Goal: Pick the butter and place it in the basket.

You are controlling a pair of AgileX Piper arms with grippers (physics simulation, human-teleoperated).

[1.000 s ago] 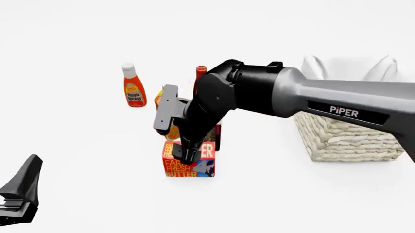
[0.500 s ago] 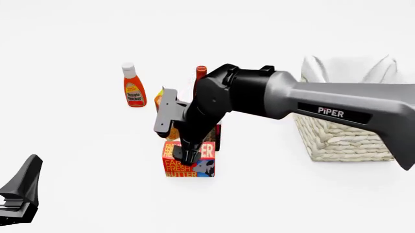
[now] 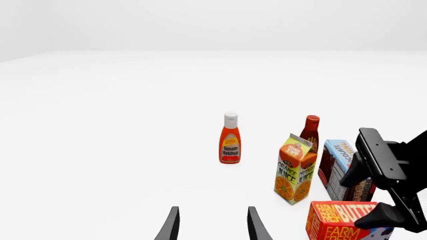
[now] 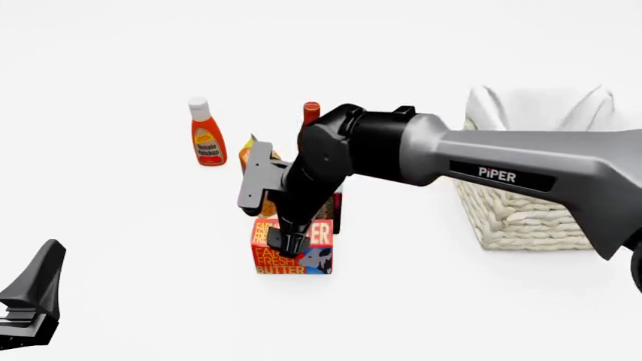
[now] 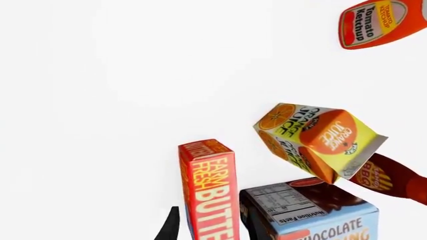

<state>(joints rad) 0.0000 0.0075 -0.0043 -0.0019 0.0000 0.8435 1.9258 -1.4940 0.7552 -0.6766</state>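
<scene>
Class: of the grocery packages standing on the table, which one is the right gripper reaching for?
The butter box: red-orange, lettered "FARM FRESH BUTTER", nearest the camera in the front view. The right gripper has its fingers above it; the orange juice carton and chocolate pudding box stand behind.

butter [image 4: 293, 256]: red-orange, yellow/white lettering, black-white cow. basket [image 4: 531, 214]: beige weave, white lining. ketchup bottle [image 4: 207, 135]: red-orange, white cap. juice carton [image 5: 313, 140]: orange-yellow. table [image 4: 120, 248]: white.

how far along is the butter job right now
Done: the right gripper is over the butter, its jaws above the box in the right wrist view. In hand: the descent; the jaws are still open, and the butter sits on the table. Left: grasp, lift and carry to the basket. The left gripper is open, idle.
</scene>
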